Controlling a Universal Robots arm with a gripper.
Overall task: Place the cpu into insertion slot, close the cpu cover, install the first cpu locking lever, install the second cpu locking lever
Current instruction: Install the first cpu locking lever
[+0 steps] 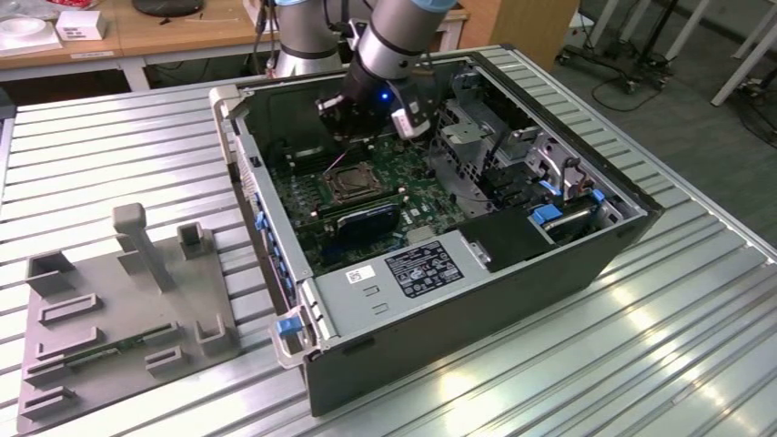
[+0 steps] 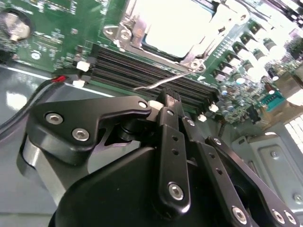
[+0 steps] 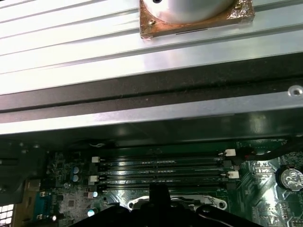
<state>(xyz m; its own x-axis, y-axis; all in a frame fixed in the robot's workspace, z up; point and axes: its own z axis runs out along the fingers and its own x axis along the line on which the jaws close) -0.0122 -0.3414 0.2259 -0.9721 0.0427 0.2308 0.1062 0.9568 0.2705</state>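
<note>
My gripper (image 1: 360, 135) reaches down into the open computer case (image 1: 486, 300), just behind the insertion slot (image 1: 349, 182) on the green motherboard. In the second wrist view its black fingertips (image 2: 168, 100) are pressed together with nothing between them. A thin silvery locking lever (image 2: 161, 83) juts out over the memory slots (image 2: 142, 71), a short way beyond the gripper (image 2: 168, 97). Past the lever, the pale cpu (image 2: 175, 23) lies in the slot, and the silvery cpu cover (image 2: 124, 29) appears to lie flat around it. The first wrist view has the gripper (image 3: 158, 191) at the memory slots (image 3: 161, 172).
The case's metal walls (image 1: 249, 155) close in around the board, with a drive cage and cables (image 1: 534, 182) at the exterior view's right. A grey fixture (image 1: 122, 309) with slots and posts stands on the ribbed metal table at the exterior view's left. A red-and-black cable (image 2: 28, 101) runs beside the gripper.
</note>
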